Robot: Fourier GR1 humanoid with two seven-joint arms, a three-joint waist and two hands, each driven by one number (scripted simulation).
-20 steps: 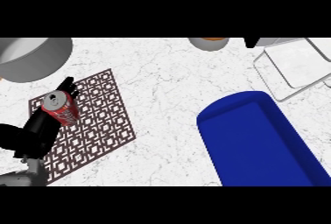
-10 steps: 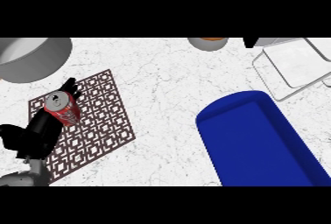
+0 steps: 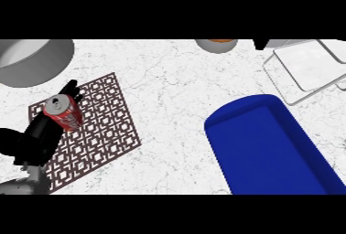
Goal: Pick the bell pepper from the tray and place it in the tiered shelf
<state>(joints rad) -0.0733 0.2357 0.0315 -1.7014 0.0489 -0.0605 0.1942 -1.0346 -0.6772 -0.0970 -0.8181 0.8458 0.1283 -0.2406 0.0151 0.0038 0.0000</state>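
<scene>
Bell pepper not visible; blue tray (image 3: 270, 146) shows bare. Left hand (image 3: 40, 132) far left, fingers curled round red can (image 3: 62, 114) on patterned mat (image 3: 94, 137). Tiered shelf (image 3: 304, 68) upper right.

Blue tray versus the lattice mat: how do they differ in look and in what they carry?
The tray is solid blue with a raised rim; the mat is flat, dark brown and pierced in a lattice pattern. The tray shows nothing on it, no bell pepper, while the mat carries a red can with the left hand at it. The tray lies at the right, the mat at the left. Both rest on the white counter, set at an angle.
</scene>
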